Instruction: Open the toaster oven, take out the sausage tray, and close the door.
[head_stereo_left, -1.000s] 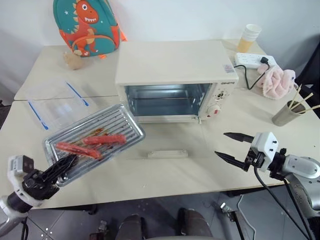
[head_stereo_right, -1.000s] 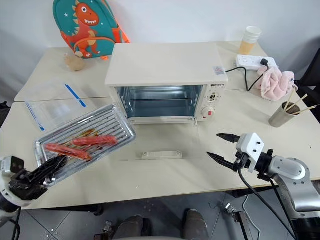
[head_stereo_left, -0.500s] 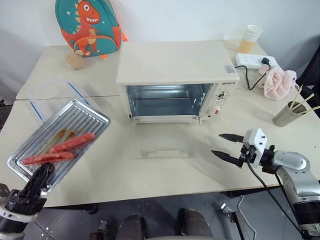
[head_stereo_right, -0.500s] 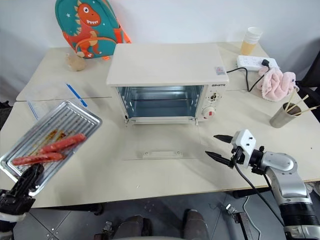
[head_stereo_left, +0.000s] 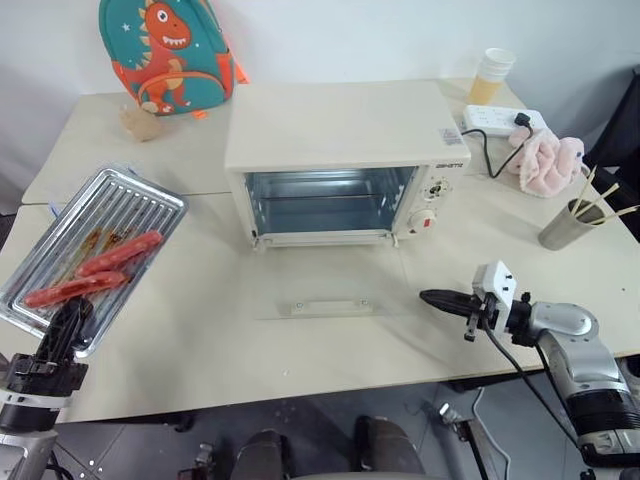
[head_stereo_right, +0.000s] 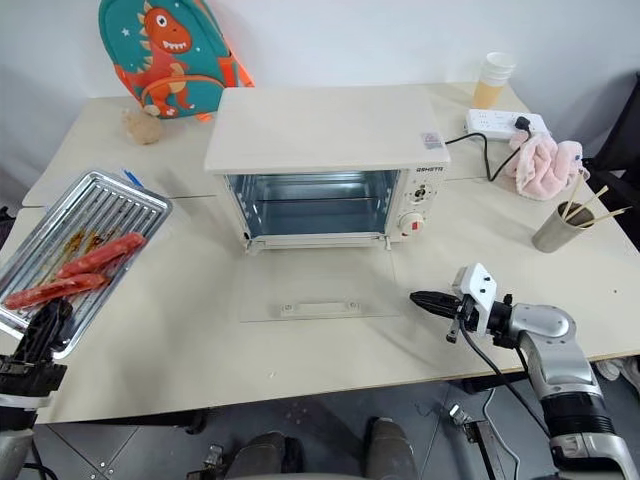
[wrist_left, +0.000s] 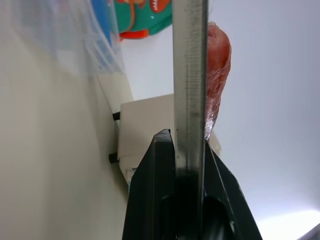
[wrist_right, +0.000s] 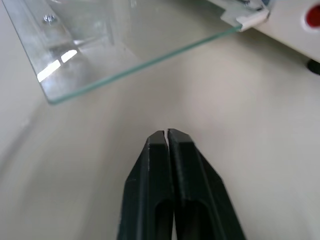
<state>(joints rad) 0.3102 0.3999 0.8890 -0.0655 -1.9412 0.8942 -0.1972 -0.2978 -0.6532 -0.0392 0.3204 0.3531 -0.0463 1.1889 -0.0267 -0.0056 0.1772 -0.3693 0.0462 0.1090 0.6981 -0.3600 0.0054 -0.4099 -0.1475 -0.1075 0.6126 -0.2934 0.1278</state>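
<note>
The cream-white toaster oven (head_stereo_left: 340, 150) stands mid-table with its cavity empty. Its glass door (head_stereo_left: 330, 285) lies open, flat on the table, handle bar (head_stereo_left: 332, 307) nearest me. The silver sausage tray (head_stereo_left: 90, 250) with two red sausages (head_stereo_left: 118, 254) is held up at the far left, over the table's left edge. My left gripper (head_stereo_left: 66, 322) is shut on the tray's near rim; in the left wrist view its fingers (wrist_left: 165, 165) clamp the metal edge beside a sausage (wrist_left: 218, 65). My right gripper (head_stereo_left: 430, 297) is shut and empty, low over the table just right of the door's glass corner (wrist_right: 125, 45).
A dinosaur backpack (head_stereo_left: 165, 50) stands at the back left. A power strip (head_stereo_left: 495, 120), a paper cup (head_stereo_left: 487, 72), a pink cloth (head_stereo_left: 540, 160) and a metal cup of chopsticks (head_stereo_left: 565, 225) crowd the right back. A blue-clipped clear box (head_stereo_right: 133, 178) peeks out behind the tray.
My left gripper has carried the sausage tray leftward, away from the oven. My right gripper has closed its fingers, sunk a little and come nearer the door's right edge.
</note>
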